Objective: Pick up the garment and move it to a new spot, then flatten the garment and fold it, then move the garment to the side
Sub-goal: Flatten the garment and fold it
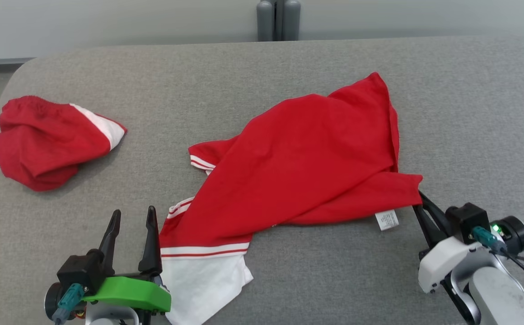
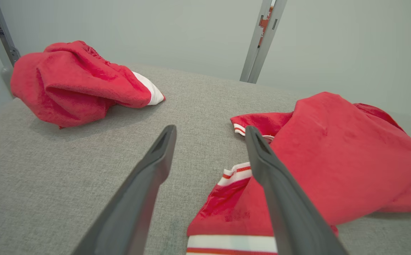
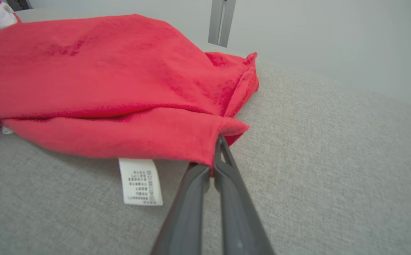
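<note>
A red garment [image 1: 302, 162] with white trim lies spread and rumpled across the middle of the grey table [image 1: 470, 113]. Its white care label [image 1: 386, 220] hangs from the near hem. My right gripper [image 1: 419, 194] is shut on the garment's near right corner [image 3: 226, 129], its dark fingers pinching the cloth. My left gripper [image 1: 132, 219] stands open at the lower left, beside the garment's striped white hem [image 1: 203, 250]; its fingers [image 2: 156, 166] hold nothing, and the right finger overlaps the cloth's edge [image 2: 234, 173].
A second red garment with a white band [image 1: 49, 140] lies bunched at the table's far left [image 2: 74, 81]. A grey post [image 1: 278, 20] stands behind the table's far edge. Bare grey surface stretches to the right of the main garment.
</note>
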{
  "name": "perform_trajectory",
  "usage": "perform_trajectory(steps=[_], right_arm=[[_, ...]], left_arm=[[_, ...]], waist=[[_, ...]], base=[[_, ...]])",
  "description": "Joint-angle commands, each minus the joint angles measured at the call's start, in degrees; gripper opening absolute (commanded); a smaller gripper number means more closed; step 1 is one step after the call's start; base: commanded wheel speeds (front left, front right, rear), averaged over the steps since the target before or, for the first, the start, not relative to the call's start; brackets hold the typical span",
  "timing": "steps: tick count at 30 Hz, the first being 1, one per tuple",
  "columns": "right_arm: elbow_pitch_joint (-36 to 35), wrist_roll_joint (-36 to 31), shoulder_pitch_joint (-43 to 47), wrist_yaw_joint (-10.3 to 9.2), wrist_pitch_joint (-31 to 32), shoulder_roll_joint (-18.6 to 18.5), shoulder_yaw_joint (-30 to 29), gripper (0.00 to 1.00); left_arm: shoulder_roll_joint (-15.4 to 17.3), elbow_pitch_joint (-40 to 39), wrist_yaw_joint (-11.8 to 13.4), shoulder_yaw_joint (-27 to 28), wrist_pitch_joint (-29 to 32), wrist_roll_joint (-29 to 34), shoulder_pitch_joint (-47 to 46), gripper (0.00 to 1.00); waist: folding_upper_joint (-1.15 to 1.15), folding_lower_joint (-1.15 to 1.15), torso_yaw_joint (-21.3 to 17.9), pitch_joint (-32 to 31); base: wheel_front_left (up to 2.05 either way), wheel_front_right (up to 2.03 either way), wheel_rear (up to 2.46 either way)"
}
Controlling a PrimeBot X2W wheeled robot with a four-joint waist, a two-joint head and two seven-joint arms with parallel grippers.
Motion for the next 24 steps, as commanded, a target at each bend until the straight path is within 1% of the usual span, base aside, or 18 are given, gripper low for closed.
perform_trajectory(steps=[1, 5, 8, 11, 12, 13, 14, 19, 24], right_arm=[[-1.89, 0.03, 2.35, 0.0, 0.64, -0.24, -0.61, 0.0], [-8.67, 0.43, 9.45, 0.0, 3.04, -0.33, -3.66, 0.0], [-13.77, -0.04, 14.89, 0.0, 5.38, 0.35, -6.02, 0.0], [-17.56, 0.06, 18.91, 0.0, 7.29, 1.08, -7.19, 0.0], [-18.5, -0.07, 20.1, 0.0, 7.87, 1.07, -7.49, 0.25], [-19.19, -0.29, 20.73, 0.0, 8.16, 1.08, -7.69, 0.76], [-19.8, -0.05, 21.19, 0.0, 8.29, 1.35, -7.97, 1.0], [-22.36, 0.14, 22.51, 0.0, 8.27, 1.36, -9.49, 1.0], [-24.46, 0.71, 21.06, 0.0, 8.27, 0.02, -10.06, 1.0]], left_arm=[[0.14, 0.05, -0.03, 0.16, -0.01, 0.09, 0.56, 1.0], [0.14, 0.19, -0.13, 0.29, 0.0, 0.12, 0.55, 1.0], [0.14, 0.26, -0.25, 0.61, -0.01, 0.35, 0.98, 1.0], [0.15, 0.28, -0.39, 1.14, -0.01, 0.58, 1.27, 1.0], [0.14, 0.31, -0.37, 1.27, -0.01, 0.65, 1.33, 1.0], [0.15, 0.37, -0.44, 1.34, -0.01, 0.75, 1.38, 1.0], [0.15, 0.44, -0.51, 1.37, -0.01, 0.76, 1.38, 1.0], [0.15, 0.67, -0.66, 1.26, -0.01, 1.04, 1.04, 1.0], [0.15, 0.71, -0.84, 1.16, -0.01, 1.16, 1.33, 1.0]], waist=[[0.0, 0.0, -2.49, -1.46], [0.0, 0.0, -3.3, -1.26], [0.0, 0.0, -3.9, -1.26], [0.0, 0.0, -4.51, -1.29], [0.0, 0.0, -4.62, -1.29], [0.0, 0.0, -4.69, -1.32], [0.0, 0.0, -4.75, -1.36], [0.0, 0.0, -4.65, -1.99], [0.0, 0.0, -4.1, -2.33]], base=[[0.0, 0.0, 0.0], [0.0, 0.0, 0.0], [0.0, 0.0, 0.0], [0.0, 0.0, 0.0], [0.0, 0.0, 0.0], [0.0, 0.0, 0.0], [0.0, 0.0, 0.0], [0.0, 0.0, 0.0], [0.0, 0.0, 0.0]])
